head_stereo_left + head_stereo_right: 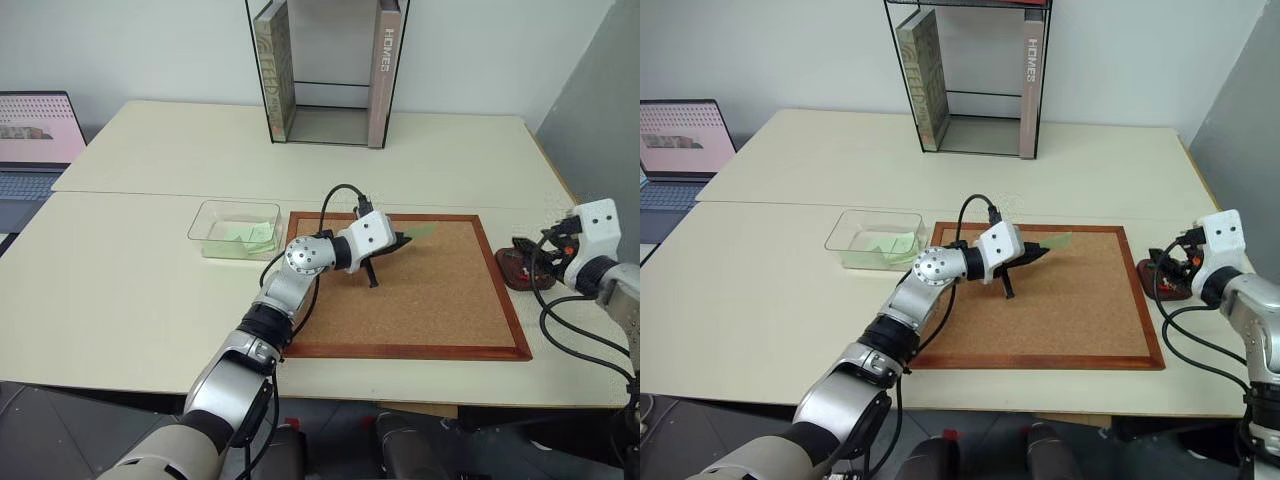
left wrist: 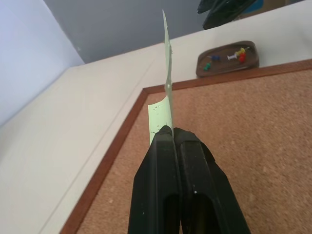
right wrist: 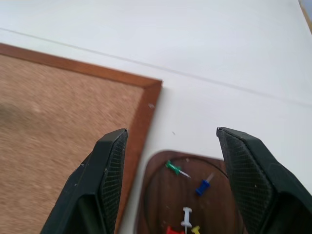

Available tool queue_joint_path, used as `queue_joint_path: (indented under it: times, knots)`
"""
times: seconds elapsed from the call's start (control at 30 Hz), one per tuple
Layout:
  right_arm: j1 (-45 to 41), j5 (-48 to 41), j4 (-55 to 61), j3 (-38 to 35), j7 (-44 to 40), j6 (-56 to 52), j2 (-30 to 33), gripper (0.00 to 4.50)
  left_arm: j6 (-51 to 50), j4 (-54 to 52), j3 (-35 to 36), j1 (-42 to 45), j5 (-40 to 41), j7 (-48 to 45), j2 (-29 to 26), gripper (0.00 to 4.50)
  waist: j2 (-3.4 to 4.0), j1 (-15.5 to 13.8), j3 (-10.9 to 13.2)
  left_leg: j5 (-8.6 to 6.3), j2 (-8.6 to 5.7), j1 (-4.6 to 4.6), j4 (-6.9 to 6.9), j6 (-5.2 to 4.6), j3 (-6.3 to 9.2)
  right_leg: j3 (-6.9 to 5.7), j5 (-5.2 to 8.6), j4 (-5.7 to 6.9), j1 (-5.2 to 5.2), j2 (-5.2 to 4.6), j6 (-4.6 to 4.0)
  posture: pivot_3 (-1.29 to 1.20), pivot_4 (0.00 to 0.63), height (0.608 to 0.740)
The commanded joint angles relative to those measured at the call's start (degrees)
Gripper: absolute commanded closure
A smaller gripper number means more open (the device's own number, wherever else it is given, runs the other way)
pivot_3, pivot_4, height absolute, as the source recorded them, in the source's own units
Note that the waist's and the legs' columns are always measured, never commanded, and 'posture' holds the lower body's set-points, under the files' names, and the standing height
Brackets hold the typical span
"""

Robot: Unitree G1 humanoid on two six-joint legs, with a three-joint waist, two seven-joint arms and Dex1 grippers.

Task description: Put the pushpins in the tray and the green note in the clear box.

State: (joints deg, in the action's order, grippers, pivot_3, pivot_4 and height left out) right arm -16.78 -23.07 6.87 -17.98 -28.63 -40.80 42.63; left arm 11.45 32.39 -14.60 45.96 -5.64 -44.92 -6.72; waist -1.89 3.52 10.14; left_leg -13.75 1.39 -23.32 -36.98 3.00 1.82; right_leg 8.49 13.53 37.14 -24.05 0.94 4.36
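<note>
While the left gripper is sitting over the corkboard, its jaws are pinched tight on the green note, gripping one end of the slip. The note is sticking out edge-on past the fingertips, lifted clear of the cork, toward the board's far edge.

Right gripper is hanging above the tray with jaws spread wide and nothing between them. The tray is sitting on the table just off the corkboard's right edge.

Progress, as far as I can judge:
- The pushpins are lying in the tray: green, blue, white, plus a red and a yellow one at the frame's edge. Left wrist view is showing the same cluster. No pins are showing on the cork from the head views, though they're small enough that I can't rule one out.
- So the pin half is looking done, or close to it.
- Note half is not done yet: the slip is in the grip, not in the clear box.

The clear box is sitting on the table just off the board's left edge, and some pale green paper is already lying inside it. Can't tell what that sheet is.

What's remaining: carrying the note left across the board, getting over the box, and letting go inside its walls.
</note>
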Motion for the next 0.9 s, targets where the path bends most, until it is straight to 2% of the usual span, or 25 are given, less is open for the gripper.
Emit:
queue_joint_path:
  times: [0.03,0.13,0.2,0.4,0.67,0.9]
  knots:
    - [0.54,-2.12,8.01,1.32,-6.30,4.44,1.22,1.41,-3.78,-7.82,2.19,0.81,-0.47,3.35,-2.49,4.50,0.00,0.01,0.00,0.00,0.00,0.00,0.00,0.00,0.00,0.00,0.00,0.01,0.00,0.00,0.00,0.00,0.150,0.740]
    - [-1.12,-5.10,12.45,4.14,-10.64,5.15,0.26,1.41,-9.99,-15.42,4.41,-0.83,-0.63,5.54,-5.87,4.50,0.01,0.45,-0.01,0.00,0.03,0.03,0.00,0.00,0.00,0.00,0.00,0.05,-0.01,0.03,0.00,0.00,0.150,0.740]
    - [-4.46,-7.79,14.86,7.44,-12.63,4.04,-1.39,1.41,-17.05,-24.06,7.69,-4.33,-0.68,6.61,-9.87,4.50,0.01,1.18,0.00,0.00,0.04,0.07,0.00,0.00,0.00,0.00,0.00,0.05,0.02,0.03,0.00,0.00,0.150,0.740]
    - [-13.10,-8.94,12.65,15.98,-17.13,2.94,-4.64,1.41,-33.19,-41.34,15.29,-14.09,-1.80,8.31,-20.56,4.50,0.05,1.51,0.04,0.00,0.17,0.28,0.02,0.01,-0.10,0.02,0.00,0.21,0.05,0.08,-0.03,0.00,0.150,0.740]
    - [-20.00,-4.40,5.26,26.98,-23.91,4.41,-7.32,1.41,-38.65,-40.37,19.24,-18.41,-3.11,10.46,-29.62,4.50,-0.06,1.04,0.10,0.01,0.12,0.33,-0.08,0.02,0.05,-0.20,0.01,0.10,0.28,0.00,-0.06,0.00,0.150,0.740]
    - [-22.55,-1.31,2.62,30.55,-25.95,5.96,-8.82,1.41,-37.86,-34.66,18.39,-17.22,-2.17,10.37,-31.59,4.50,-0.06,1.15,0.10,0.00,0.16,0.28,0.03,0.02,0.09,-0.29,0.02,0.03,0.22,0.00,-0.10,0.00,0.150,0.740]
